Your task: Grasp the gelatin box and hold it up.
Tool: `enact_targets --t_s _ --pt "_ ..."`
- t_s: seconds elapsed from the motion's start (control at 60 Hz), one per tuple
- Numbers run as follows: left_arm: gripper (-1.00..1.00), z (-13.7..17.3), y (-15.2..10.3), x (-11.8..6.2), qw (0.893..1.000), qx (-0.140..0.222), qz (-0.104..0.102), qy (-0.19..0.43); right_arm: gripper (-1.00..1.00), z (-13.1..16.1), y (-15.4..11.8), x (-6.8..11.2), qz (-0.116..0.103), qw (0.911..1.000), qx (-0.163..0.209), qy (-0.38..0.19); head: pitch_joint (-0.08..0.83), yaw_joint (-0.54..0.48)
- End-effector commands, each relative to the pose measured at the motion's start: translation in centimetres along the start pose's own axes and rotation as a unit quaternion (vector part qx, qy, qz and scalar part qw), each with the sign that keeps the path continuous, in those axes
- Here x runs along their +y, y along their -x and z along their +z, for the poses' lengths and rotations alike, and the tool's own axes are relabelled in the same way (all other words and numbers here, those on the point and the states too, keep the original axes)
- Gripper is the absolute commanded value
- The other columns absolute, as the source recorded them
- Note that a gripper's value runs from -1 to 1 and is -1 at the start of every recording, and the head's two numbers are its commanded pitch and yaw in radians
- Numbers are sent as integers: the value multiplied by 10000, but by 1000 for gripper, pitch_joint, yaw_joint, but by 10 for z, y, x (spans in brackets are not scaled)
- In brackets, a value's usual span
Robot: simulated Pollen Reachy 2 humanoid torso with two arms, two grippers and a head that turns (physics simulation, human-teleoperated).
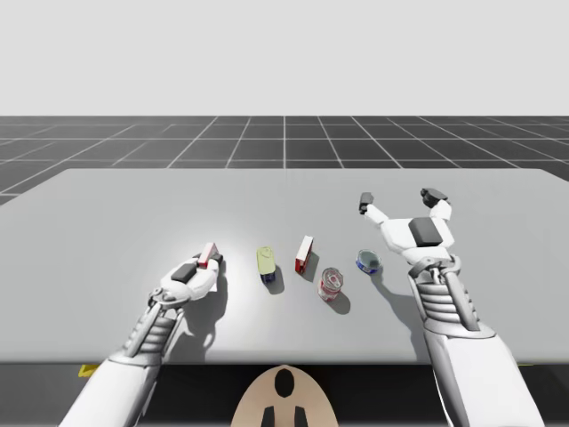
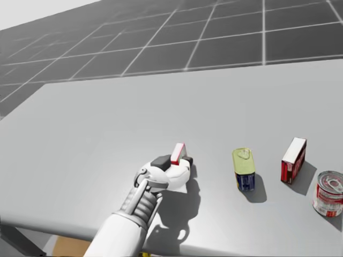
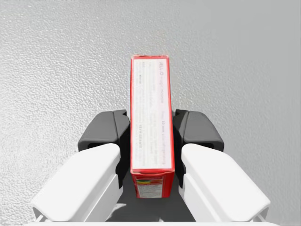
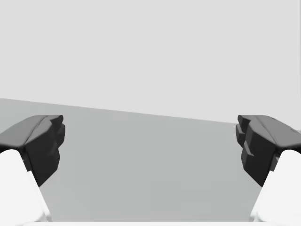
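Note:
The gelatin box [image 3: 151,117], small, red with a white face, stands on edge between the dark pads [image 3: 113,134] of my left gripper [image 3: 150,128], which press on both its long sides. It sits at the table's left front, low over the surface, box [image 1: 210,253] in the left gripper [image 1: 205,260]; the head view shows the box [image 2: 177,153] in the same gripper [image 2: 180,160]. My right gripper [image 1: 399,198] is held above the table at the right, fingers spread wide and nothing between them [image 4: 150,141].
A row stands between the arms: a flat yellow-topped tin [image 1: 267,264] [image 2: 244,168], an upright red box [image 1: 304,254] [image 2: 293,159], a red-and-white can [image 1: 331,285] [image 2: 328,194] and a blue can [image 1: 368,261] close to my right forearm. The table's front edge [image 1: 284,362] lies near.

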Motion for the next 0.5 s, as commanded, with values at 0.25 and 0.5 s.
enact_targets --t_s 0.25,0.5 --pt "967 12 -4 -5 9986 -140 -445 -243 -1000 2 1 -1 -88 9999 116 -82 315 356" --pt "970 43 -58 6 9951 -774 -515 -327 -1000 3 0 0 -192 9995 197 -177 299 366"
